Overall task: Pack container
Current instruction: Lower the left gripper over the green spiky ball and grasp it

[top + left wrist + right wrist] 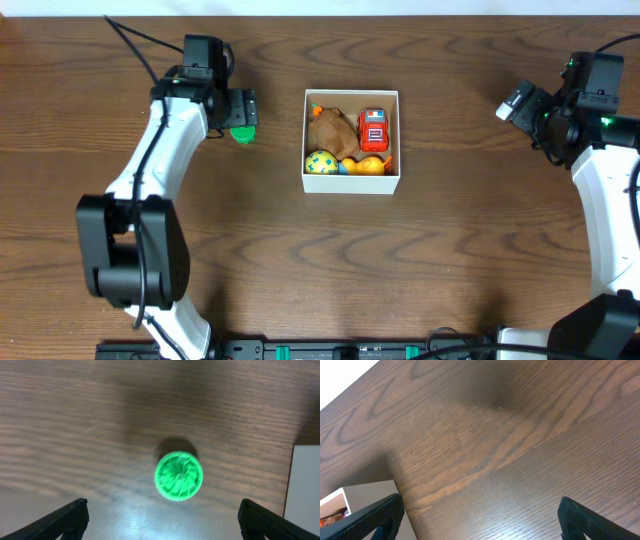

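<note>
The container (351, 181) is a small white box at the table's middle. It holds a brown toy (331, 130), a red toy car (373, 129), a yellow-green ball (320, 163) and an orange toy (368, 166). A round green toy (243, 133) lies on the table left of the box. My left gripper (243, 108) is open right above it; in the left wrist view the green toy (178, 476) sits between and ahead of the open fingers (162, 519). My right gripper (515, 104) is open and empty at the far right, and its wrist view shows the box's corner (365, 497).
The wood table (300, 260) carries nothing else in view. The box's white edge (305, 490) shows at the right of the left wrist view. The table's back edge meets a white wall (340, 375).
</note>
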{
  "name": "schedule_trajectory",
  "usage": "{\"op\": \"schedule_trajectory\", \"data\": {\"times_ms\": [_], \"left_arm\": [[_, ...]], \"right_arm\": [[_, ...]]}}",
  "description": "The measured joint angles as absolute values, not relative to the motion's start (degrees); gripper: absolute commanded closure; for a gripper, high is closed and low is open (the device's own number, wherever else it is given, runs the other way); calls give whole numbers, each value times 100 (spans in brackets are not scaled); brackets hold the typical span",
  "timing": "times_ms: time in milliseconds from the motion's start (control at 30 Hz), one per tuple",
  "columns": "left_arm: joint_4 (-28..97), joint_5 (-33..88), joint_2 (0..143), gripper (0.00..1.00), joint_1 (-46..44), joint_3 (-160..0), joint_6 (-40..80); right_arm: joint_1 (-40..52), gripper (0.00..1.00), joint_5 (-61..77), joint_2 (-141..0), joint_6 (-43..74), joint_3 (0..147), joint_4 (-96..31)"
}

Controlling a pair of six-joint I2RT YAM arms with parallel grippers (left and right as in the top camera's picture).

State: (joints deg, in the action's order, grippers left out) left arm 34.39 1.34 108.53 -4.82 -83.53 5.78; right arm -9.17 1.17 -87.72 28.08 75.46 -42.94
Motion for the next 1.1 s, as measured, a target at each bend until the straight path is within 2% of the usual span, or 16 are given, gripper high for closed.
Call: {"op": "schedule_trajectory", "data": {"times_ms": [433,500,667,1100], "left_arm": [[3210,283,11959,5,-497,-8348,578],[3151,283,12003,6,-497,-8344,576],[2950,283,12003,16,-497,-8340,561],[2840,285,12003,16,-497,-8340,510]], "right_arm": [[-917,1,115,-8772,2808,7546,-4294],[-917,1,115,-8772,2808,7546,-4294],[-917,1,115,-8772,2808,7546,-4294],[-917,1,115,-8772,2808,7546,-4294]]}}
